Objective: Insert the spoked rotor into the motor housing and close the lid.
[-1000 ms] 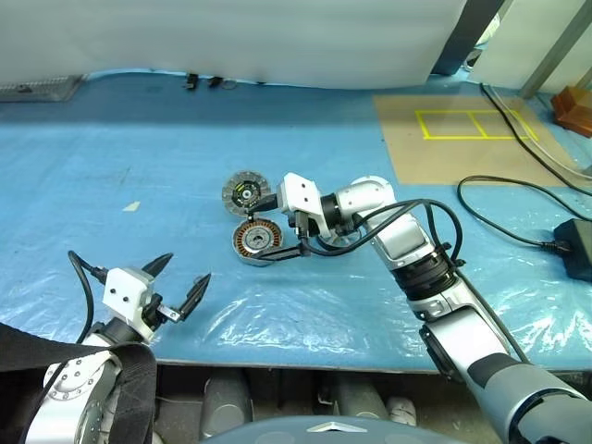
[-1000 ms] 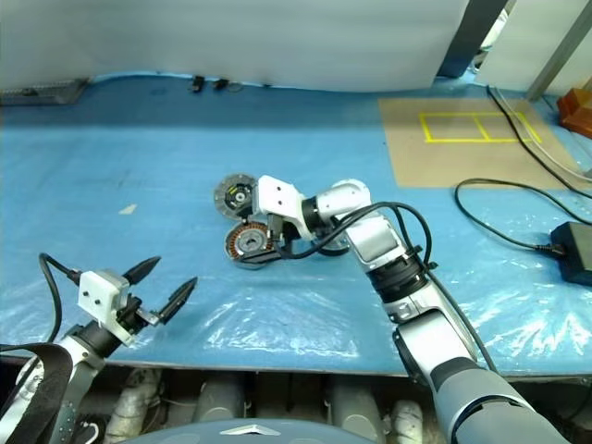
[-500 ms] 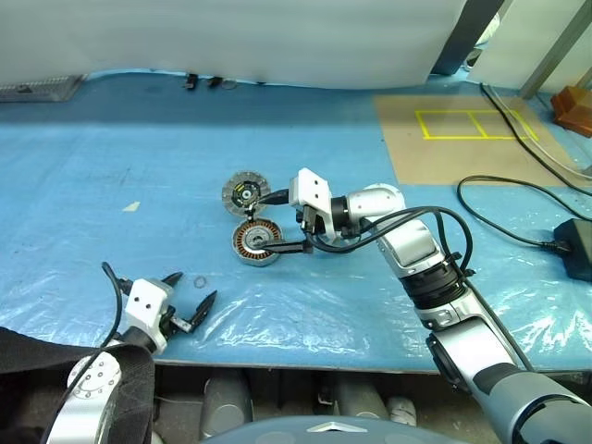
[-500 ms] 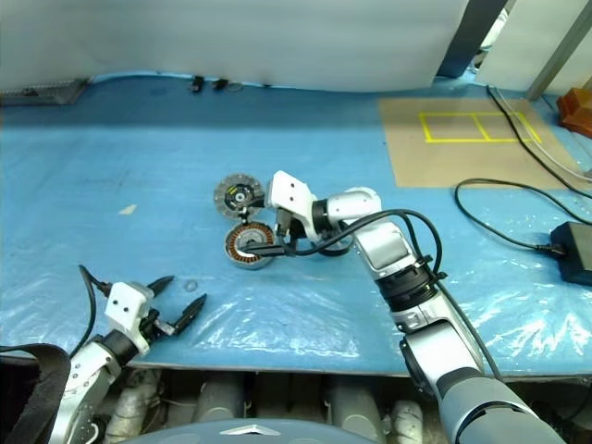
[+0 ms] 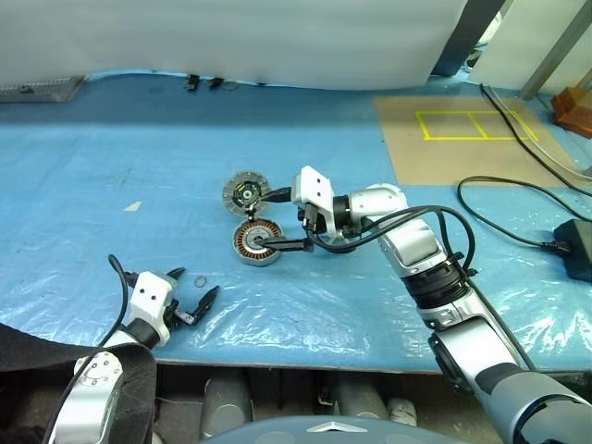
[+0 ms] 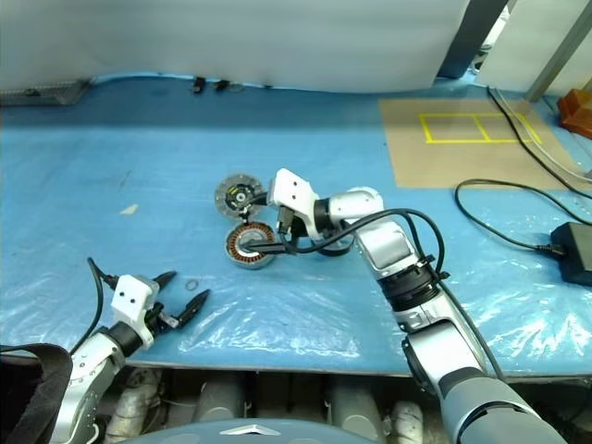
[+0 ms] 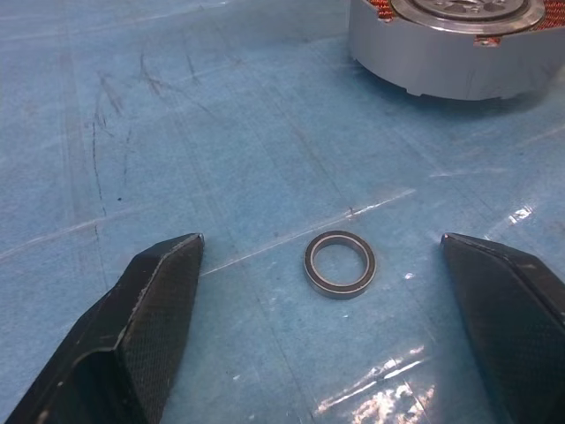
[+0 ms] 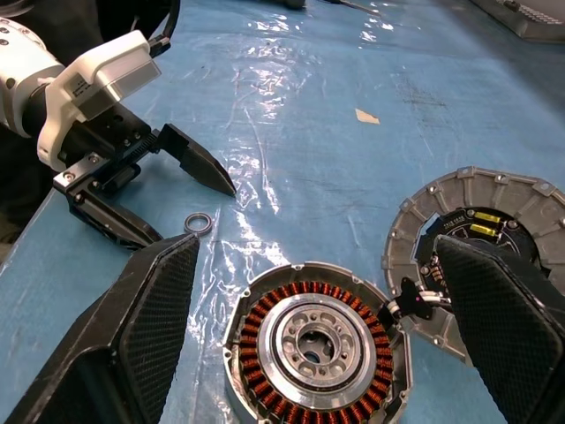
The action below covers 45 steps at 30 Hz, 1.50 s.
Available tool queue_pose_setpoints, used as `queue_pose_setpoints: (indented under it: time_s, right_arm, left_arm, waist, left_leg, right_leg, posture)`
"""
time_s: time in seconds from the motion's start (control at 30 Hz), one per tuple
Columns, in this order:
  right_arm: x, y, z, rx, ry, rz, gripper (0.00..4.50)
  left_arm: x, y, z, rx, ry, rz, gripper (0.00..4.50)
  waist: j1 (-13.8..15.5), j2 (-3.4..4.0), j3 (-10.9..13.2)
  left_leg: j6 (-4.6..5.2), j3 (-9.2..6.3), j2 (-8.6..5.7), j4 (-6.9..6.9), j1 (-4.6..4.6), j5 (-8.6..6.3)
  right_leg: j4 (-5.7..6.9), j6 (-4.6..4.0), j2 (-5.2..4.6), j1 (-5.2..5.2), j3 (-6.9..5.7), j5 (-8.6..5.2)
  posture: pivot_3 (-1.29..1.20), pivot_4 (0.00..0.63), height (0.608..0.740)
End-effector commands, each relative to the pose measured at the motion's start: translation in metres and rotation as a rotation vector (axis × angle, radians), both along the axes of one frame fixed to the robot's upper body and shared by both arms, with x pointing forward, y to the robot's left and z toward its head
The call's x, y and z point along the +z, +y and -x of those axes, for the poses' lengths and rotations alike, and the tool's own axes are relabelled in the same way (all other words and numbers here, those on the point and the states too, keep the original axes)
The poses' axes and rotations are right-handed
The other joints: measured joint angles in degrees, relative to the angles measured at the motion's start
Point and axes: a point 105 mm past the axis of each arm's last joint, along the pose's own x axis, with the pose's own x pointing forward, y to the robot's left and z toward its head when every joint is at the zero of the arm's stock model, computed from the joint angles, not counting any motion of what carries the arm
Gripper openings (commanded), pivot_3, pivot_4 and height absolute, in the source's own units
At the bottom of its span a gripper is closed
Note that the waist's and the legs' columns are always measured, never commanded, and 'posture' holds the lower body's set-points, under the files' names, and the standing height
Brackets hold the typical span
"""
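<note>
The motor housing [image 5: 256, 242], a silver can with copper windings, lies on the blue sheet in the middle of the table. Just behind it lies the lid [image 5: 243, 191], ribbed face up with a yellow-green mark. My right gripper [image 5: 268, 222] is open and well above the table, one finger by the lid and the other along the housing's near side [image 8: 318, 344]. Near the front edge my left gripper [image 5: 196, 283] is open, with a small plain black ring [image 7: 340, 263] lying on the sheet between its fingers, untouched. The spoked rotor is out of view.
A brown board with yellow tape [image 5: 462, 139] lies at the back right. Black cables and a power adapter [image 5: 575, 248] sit at the right edge. A small pale scrap [image 5: 132, 206] lies to the left. The table's front edge runs just under my left gripper.
My left gripper has sunk towards the table and come to straddle the small black ring. The right gripper has drawn back slightly and stays open.
</note>
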Motion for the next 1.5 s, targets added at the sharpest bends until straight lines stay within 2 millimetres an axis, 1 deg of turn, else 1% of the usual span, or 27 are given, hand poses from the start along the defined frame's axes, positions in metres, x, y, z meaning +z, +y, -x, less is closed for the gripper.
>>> queue_pose_setpoints:
  time_s: [0.03,0.13,0.3,0.37,0.47,0.6,0.73,0.83,0.9,0.93,1.03,1.1,1.2,1.33,1.43,1.5]
  right_arm:
    - [0.012,0.004,0.007,0.034,-0.052,-0.024,4.50]
    - [0.012,0.004,0.007,0.035,-0.055,-0.025,4.50]
    - [0.013,0.006,0.006,0.038,-0.065,-0.024,4.50]
    - [0.013,0.006,0.007,0.040,-0.063,-0.028,4.50]
    - [0.013,0.008,0.008,0.043,-0.064,-0.038,4.50]
    - [0.019,0.010,0.003,0.029,-0.067,-0.067,4.50]
    - [0.019,0.010,0.002,0.026,-0.067,-0.070,4.50]
    - [0.017,0.009,0.000,0.023,-0.068,-0.067,4.50]
    - [0.017,0.009,-0.001,0.021,-0.069,-0.066,4.50]
    - [0.017,0.008,-0.003,0.016,-0.069,-0.066,4.50]
    - [0.021,0.003,-0.010,-0.016,-0.052,-0.090,4.50]
    - [0.025,-0.002,-0.013,-0.033,-0.039,-0.115,4.50]
    - [0.028,-0.009,-0.013,-0.034,0.014,-0.157,4.50]
    - [0.026,-0.017,-0.010,-0.038,0.047,-0.170,4.50]
    - [0.018,-0.027,-0.005,-0.044,0.078,-0.168,4.50]
    - [0.003,-0.034,-0.001,-0.033,0.090,-0.119,4.50]
  left_arm:
    - [-0.017,0.006,0.005,0.017,0.084,-0.009,4.12]
    - [-0.017,0.009,0.006,0.026,0.089,-0.021,3.26]
    - [-0.017,0.014,0.008,0.029,0.091,-0.030,3.26]
    - [-0.017,0.016,0.009,0.036,0.093,-0.026,2.90]
    - [-0.019,0.015,0.011,0.032,0.104,-0.036,2.03]
    - [-0.018,0.015,0.012,0.032,0.106,-0.036,2.03]
    - [-0.019,0.013,0.014,0.016,0.116,-0.032,2.03]
    - [-0.018,0.013,0.016,0.026,0.118,-0.004,1.46]
    - [-0.018,0.013,0.017,0.028,0.117,-0.013,0.84]
    - [-0.018,0.012,0.018,0.021,0.122,-0.005,0.71]
    - [-0.015,0.004,0.020,-0.022,0.115,0.023,0.71]
    - [-0.014,0.003,0.020,-0.029,0.109,0.019,0.71]
    - [-0.009,0.000,0.018,-0.048,0.082,0.021,0.71]
    - [0.002,-0.004,0.012,-0.074,0.026,0.028,0.71]
    - [0.021,-0.009,0.002,-0.087,-0.026,0.058,0.71]
    - [0.040,-0.016,-0.007,-0.110,-0.077,0.103,0.71]
  waist:
    - [-0.02,0.01,-0.01]
    - [-0.05,0.02,-0.01]
    - [-0.14,0.03,-0.02]
    - [-0.15,0.03,-0.02]
    - [-0.15,0.04,-0.02]
    - [-0.17,0.05,-0.03]
    - [-0.16,0.05,-0.03]
    - [-0.17,0.06,-0.03]
    - [-0.16,0.06,-0.03]
    - [-0.17,0.06,-0.03]
    - [-0.17,0.06,-0.03]
    - [-0.09,0.06,-0.03]
    - [-0.02,0.06,-0.03]
    - [0.00,0.06,-0.04]
    - [0.14,0.06,-0.03]
    - [0.33,0.06,-0.03]
  left_leg:
    - [0.00,0.00,0.00,0.00,0.02,0.00]
    - [0.00,-0.01,0.00,0.00,0.05,0.00]
    - [0.00,-0.02,0.00,-0.01,0.05,0.00]
    - [0.00,-0.01,0.00,-0.02,0.05,0.00]
    - [0.00,-0.01,0.00,-0.03,0.06,0.00]
    - [0.00,-0.01,0.01,-0.03,0.08,0.00]
    - [0.00,-0.02,0.00,-0.06,0.07,0.00]
    - [0.00,-0.01,0.00,-0.14,0.08,0.00]
    - [0.00,0.00,0.00,-0.16,0.08,0.00]
    - [0.00,0.00,0.00,-0.16,0.08,0.00]
    - [0.00,0.00,-0.01,-0.17,0.08,0.00]
    - [0.00,0.00,-0.01,-0.18,0.08,0.00]
    - [0.00,0.01,-0.03,-0.21,0.07,0.00]
    - [0.00,0.01,-0.03,-0.24,0.05,0.00]
    - [0.00,0.03,-0.02,-0.24,0.05,0.00]
    - [0.00,0.04,-0.02,-0.23,0.03,0.00]
  right_leg:
    - [0.00,0.00,0.00,0.02,0.00,0.00]
    - [0.00,0.01,0.00,0.02,0.00,-0.01]
    - [0.00,0.00,0.00,0.02,0.01,0.00]
    - [0.00,0.00,0.00,0.02,0.01,0.00]
    - [-0.01,0.00,0.01,0.02,0.01,0.00]
    - [0.00,0.03,0.00,0.02,0.01,-0.02]
    - [-0.04,0.02,0.00,0.02,0.02,-0.01]
    - [-0.09,0.01,0.00,0.02,0.02,-0.01]
    - [-0.10,0.00,0.00,0.02,0.02,0.00]
    - [-0.11,0.00,0.00,0.02,0.02,0.00]
    - [-0.13,0.01,0.00,0.02,0.03,-0.01]
    - [-0.14,0.01,0.00,0.02,0.03,-0.01]
    - [-0.18,0.01,-0.01,0.02,0.03,-0.01]
    - [-0.22,0.00,0.00,0.02,0.03,0.00]
    - [-0.22,0.00,0.00,0.02,0.02,0.00]
    - [-0.22,0.00,0.00,0.01,0.01,0.00]
  posture:
    - [0.00,0.150,0.740]
    - [0.00,0.150,0.740]
    - [0.00,0.150,0.740]
    - [0.00,0.150,0.740]
    - [0.00,0.150,0.740]
    - [0.00,0.150,0.740]
    - [0.00,0.150,0.740]
    - [0.00,0.150,0.740]
    - [0.00,0.150,0.740]
    - [0.00,0.150,0.740]
    - [0.00,0.150,0.740]
    - [0.00,0.150,0.740]
    - [0.00,0.150,0.740]
    - [0.00,0.150,0.740]
    - [0.00,0.150,0.740]
    - [0.00,0.150,0.740]
